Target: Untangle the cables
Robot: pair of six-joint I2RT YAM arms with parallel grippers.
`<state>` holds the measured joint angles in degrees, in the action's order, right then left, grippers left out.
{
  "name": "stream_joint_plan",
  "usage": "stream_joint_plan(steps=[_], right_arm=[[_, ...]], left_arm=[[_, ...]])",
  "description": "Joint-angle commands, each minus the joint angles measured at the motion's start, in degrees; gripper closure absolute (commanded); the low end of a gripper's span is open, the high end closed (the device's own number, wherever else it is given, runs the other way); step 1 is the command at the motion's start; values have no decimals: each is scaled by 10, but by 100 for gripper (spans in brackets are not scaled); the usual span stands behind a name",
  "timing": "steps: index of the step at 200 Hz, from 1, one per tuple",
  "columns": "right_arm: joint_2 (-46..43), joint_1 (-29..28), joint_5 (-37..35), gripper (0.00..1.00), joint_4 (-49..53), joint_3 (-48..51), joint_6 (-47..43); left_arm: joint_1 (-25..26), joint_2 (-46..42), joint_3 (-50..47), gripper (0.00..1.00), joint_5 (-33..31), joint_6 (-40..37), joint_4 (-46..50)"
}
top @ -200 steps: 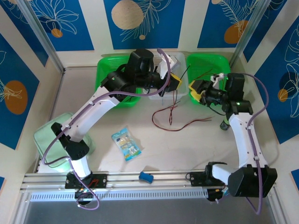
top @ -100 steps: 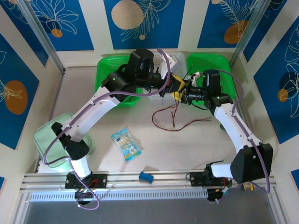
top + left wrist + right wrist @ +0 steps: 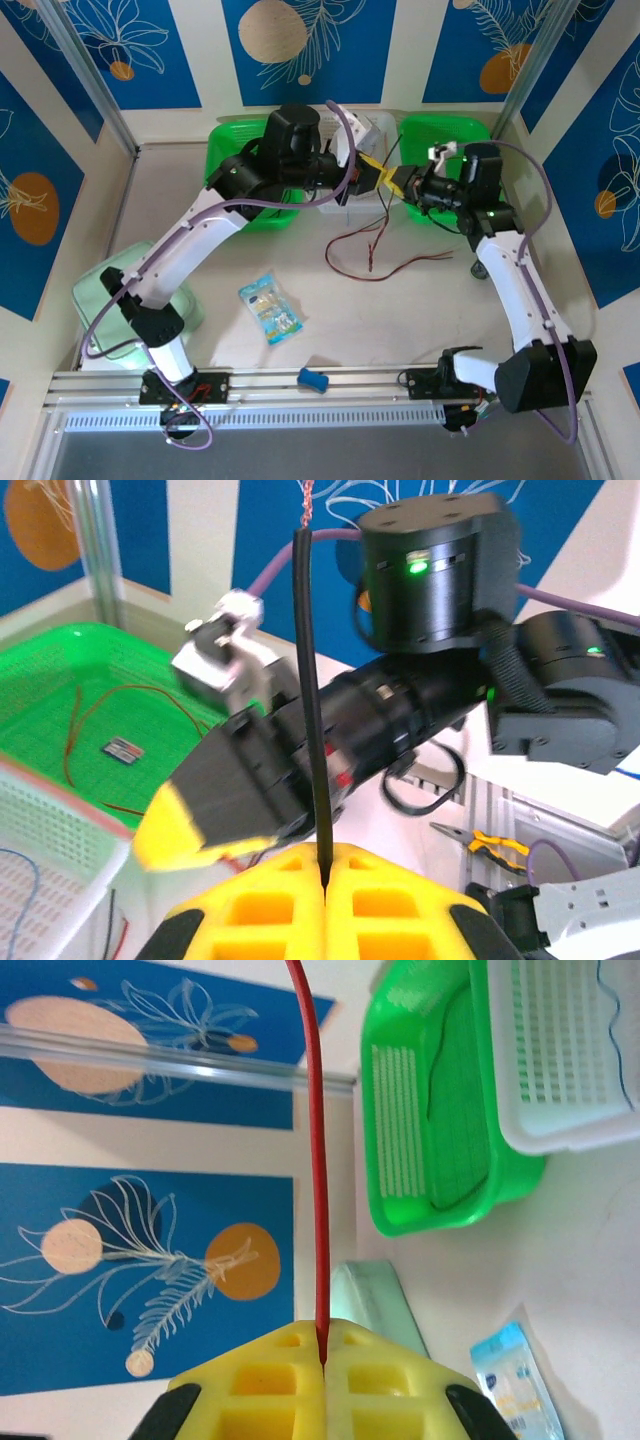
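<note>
Above the table's far middle my two grippers meet tip to tip. My left gripper [image 3: 373,174] [image 3: 325,868] is shut on a black cable [image 3: 306,680] that rises straight out of its yellow pads. Just to its right, my right gripper [image 3: 402,183] [image 3: 322,1348] is shut on a red cable [image 3: 318,1140]. Below both, red and black cables [image 3: 371,242] hang twisted together, and a red loop [image 3: 345,269] trails over the table. In the left wrist view the right gripper's black body and yellow tip [image 3: 205,825] sit close behind the black cable.
A white basket [image 3: 362,205] stands between two green baskets [image 3: 228,150] [image 3: 450,130]; the right one holds a thin red wire [image 3: 72,725]. A snack packet [image 3: 270,310], a blue block [image 3: 314,378] and a mint green lid [image 3: 105,290] lie nearer.
My right gripper swung left to the left gripper, drew back slightly to the right and shut on the red cable. The left gripper stayed shut on the black cable, almost still.
</note>
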<state>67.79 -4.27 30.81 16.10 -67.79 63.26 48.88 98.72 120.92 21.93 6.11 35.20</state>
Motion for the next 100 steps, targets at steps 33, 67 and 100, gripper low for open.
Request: stream_joint_plan(steps=[33, 67, 100], right_arm=[[-59, 76, -42, 100, 38, -107, -33], [-77, 109, -101, 100, 40, -169, -57], [-87, 118, -179, 100, 67, -223, -109]], left_arm=[[-39, -73, 36, 100, -120, -5, -14], [-73, -94, 72, 100, -141, -7, -5], [-108, -128, 53, 100, -188, -10, -2]])
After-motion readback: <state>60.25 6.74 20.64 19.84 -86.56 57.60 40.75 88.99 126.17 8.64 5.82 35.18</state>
